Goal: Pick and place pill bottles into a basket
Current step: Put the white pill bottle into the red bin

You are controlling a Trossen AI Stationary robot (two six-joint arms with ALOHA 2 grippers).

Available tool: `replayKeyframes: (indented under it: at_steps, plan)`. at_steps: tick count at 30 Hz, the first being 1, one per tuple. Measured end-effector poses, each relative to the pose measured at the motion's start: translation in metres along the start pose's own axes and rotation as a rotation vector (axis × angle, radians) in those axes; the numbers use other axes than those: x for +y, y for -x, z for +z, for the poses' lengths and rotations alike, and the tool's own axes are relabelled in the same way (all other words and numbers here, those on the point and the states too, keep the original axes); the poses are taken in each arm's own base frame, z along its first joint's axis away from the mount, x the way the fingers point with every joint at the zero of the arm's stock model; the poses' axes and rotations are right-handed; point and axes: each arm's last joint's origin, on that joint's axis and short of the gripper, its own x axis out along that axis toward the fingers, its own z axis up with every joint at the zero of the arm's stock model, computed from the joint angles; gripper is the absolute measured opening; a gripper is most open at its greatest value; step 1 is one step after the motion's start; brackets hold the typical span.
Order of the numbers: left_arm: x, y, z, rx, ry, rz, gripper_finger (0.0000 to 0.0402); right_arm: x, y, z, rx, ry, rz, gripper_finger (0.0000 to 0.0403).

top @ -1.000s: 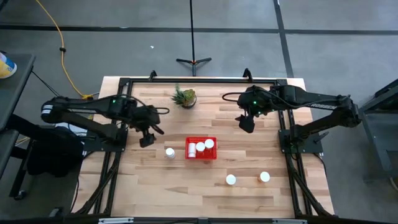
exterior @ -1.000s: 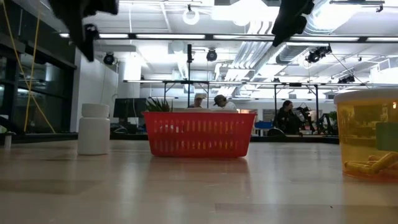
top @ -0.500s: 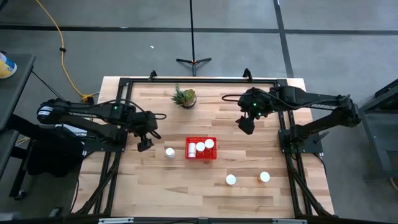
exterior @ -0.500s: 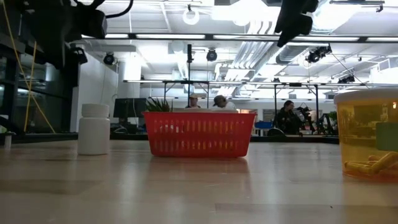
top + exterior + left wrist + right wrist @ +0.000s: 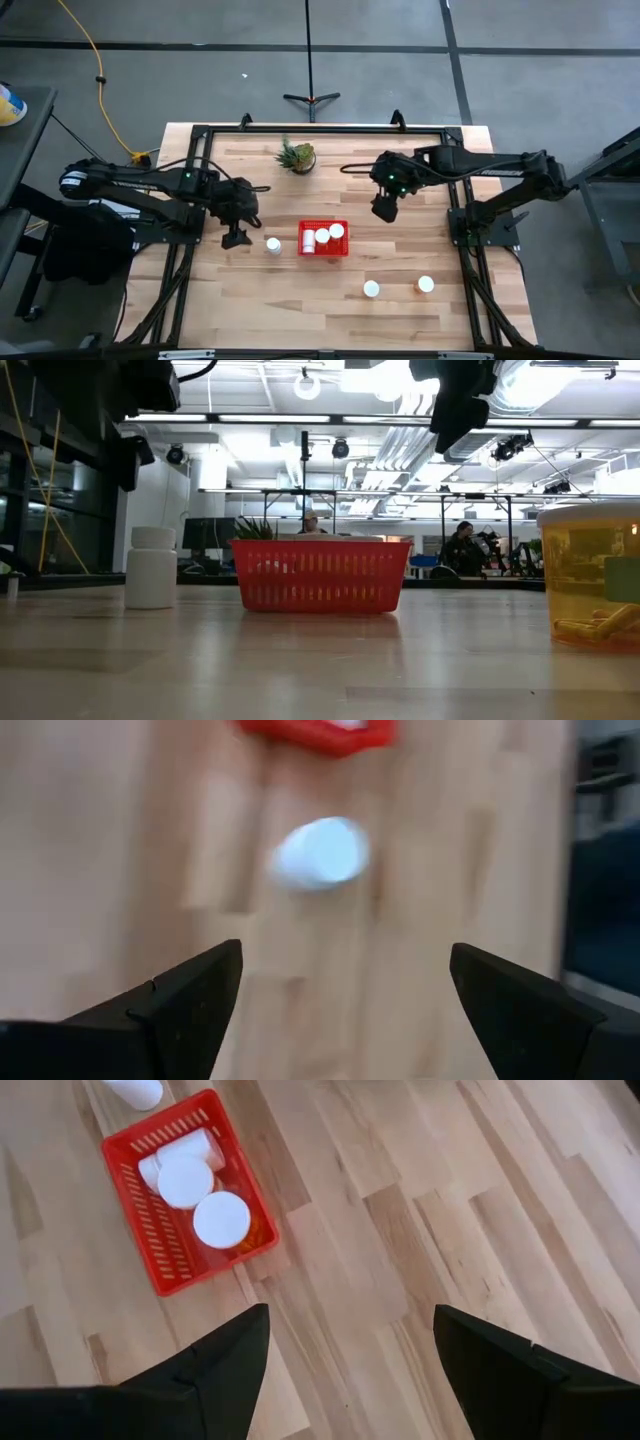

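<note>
Three capped bottles (image 5: 322, 236) are seen inside the red basket (image 5: 324, 250). Three remain on the table (image 5: 300, 310): a white bottle (image 5: 273, 244) just beside the basket's left side, another white-capped one (image 5: 371, 289) and an orange one (image 5: 426, 285) nearer the front edge.

The left gripper (image 5: 236, 240) is held wide open and empty, close to the white bottle; in the left wrist view that bottle (image 5: 322, 851) lies ahead of the fingers (image 5: 190, 990), not between them. The right gripper (image 5: 384, 208) hangs open and empty above bare table.

Risks judged:
- bottle tipped if a finger lands on the cap during descent;
- bottle pushed against the basket, since the two stand so close;
- basket shifted by a finger.
</note>
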Motion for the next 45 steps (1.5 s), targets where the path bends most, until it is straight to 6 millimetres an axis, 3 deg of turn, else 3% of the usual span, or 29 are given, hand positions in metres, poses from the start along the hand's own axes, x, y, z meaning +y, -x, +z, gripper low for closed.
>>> replayKeyframes:
  at_steps: [7, 16, 31, 45]
  plan:
    - [0.010, -0.024, -0.012, 0.026, 0.009, 0.007, 0.0392, -0.001, 0.000, 0.001, -0.013, 0.016, -0.020, 0.0273]
    - [0.013, -0.040, -0.001, -0.096, -0.019, 0.025, 0.0392, -0.001, 0.000, 0.002, -0.026, 0.034, -0.037, 0.0273]
    - [0.020, -0.078, 0.009, -0.003, -0.005, 0.014, 0.0392, -0.001, 0.000, 0.002, -0.025, 0.037, -0.036, 0.0273]
    - [0.015, -0.089, 0.015, -0.016, 0.007, -0.055, 0.0392, -0.002, 0.000, 0.001, -0.022, 0.038, -0.038, 0.0273]
